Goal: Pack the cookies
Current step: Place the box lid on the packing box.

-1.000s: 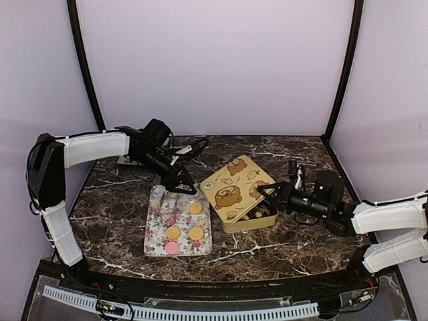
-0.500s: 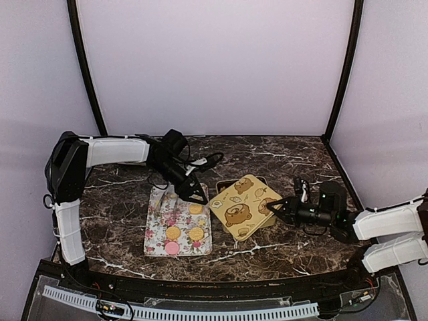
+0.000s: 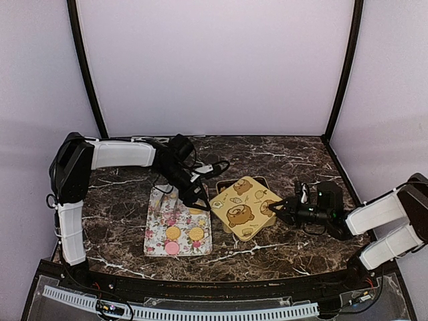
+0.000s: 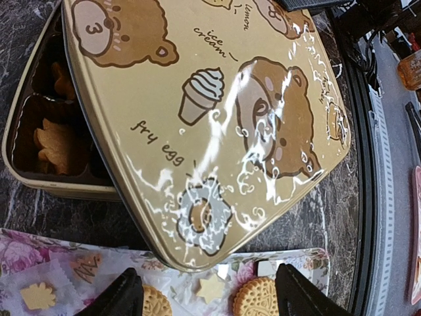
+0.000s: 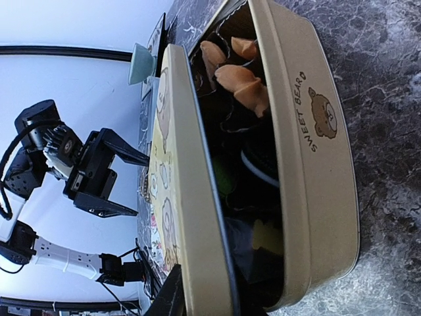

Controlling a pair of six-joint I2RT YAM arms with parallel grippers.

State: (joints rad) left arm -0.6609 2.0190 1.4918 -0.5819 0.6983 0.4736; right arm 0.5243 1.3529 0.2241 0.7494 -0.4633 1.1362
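Cookies [image 3: 173,232] lie on the flowered tray [image 3: 157,221], more inside the tin [image 5: 316,131] beneath its skewed bear lid [image 3: 242,206]. Left gripper [image 3: 200,201] hovers spread above the tray; right gripper [image 3: 279,209] sits at the lid's edge, and I cannot tell whether it is clamped.

We count two arms, the left arm [image 3: 124,154] and the right arm [image 3: 374,212]. There is one flowered tray [image 3: 156,224], one gold tin [image 5: 322,131] and one bear-printed lid [image 3: 242,206]. From above, three cookies show clear on the tray: a golden cookie [image 3: 173,233], another golden cookie [image 3: 196,233] and a pink cookie [image 3: 172,248]. We cannot count those inside the tin.
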